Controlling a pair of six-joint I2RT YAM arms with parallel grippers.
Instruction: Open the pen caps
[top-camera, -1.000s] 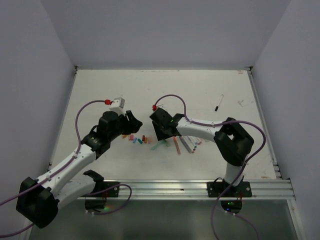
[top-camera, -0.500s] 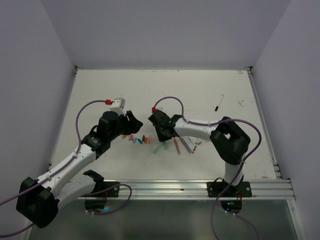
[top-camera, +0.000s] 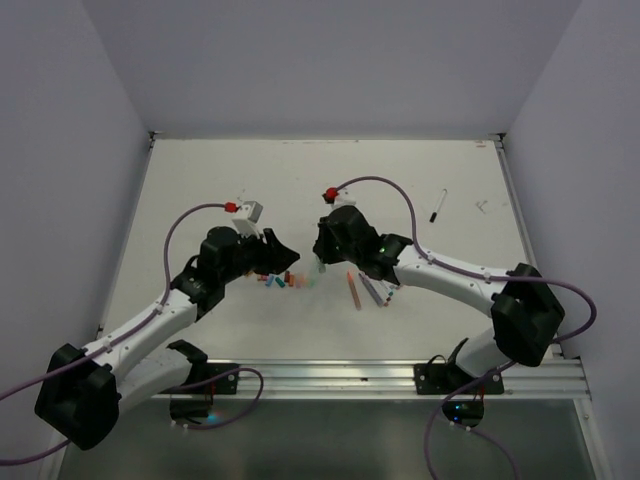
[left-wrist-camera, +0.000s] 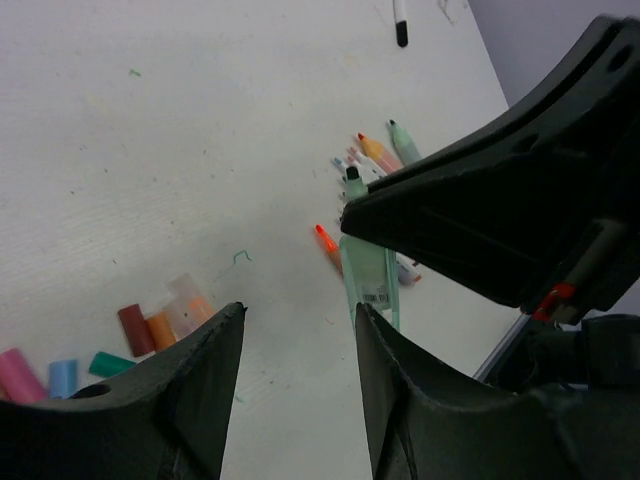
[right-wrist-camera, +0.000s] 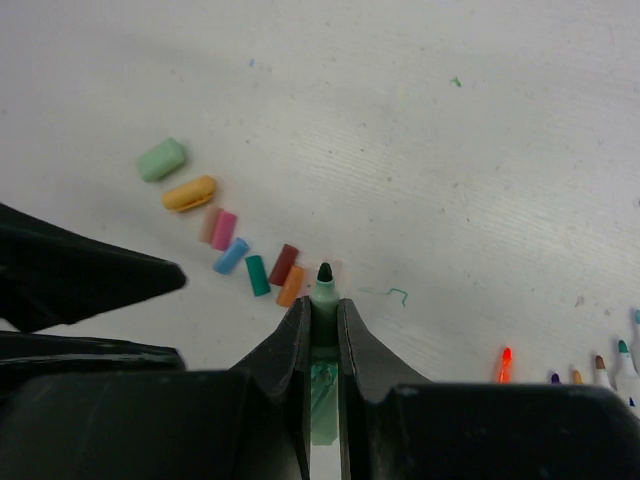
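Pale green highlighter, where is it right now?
The highlighter is clamped in the right gripper, low in the middle of the right wrist view, its uncapped tip just right of the loose caps.

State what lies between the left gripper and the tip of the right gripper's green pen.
Loose caps lie there in a row, ending beside the green pen, as the right wrist view shows.

White-and-black arms (top-camera: 150, 325), purple cables (top-camera: 375, 179), red connectors (top-camera: 231, 206), black jaws
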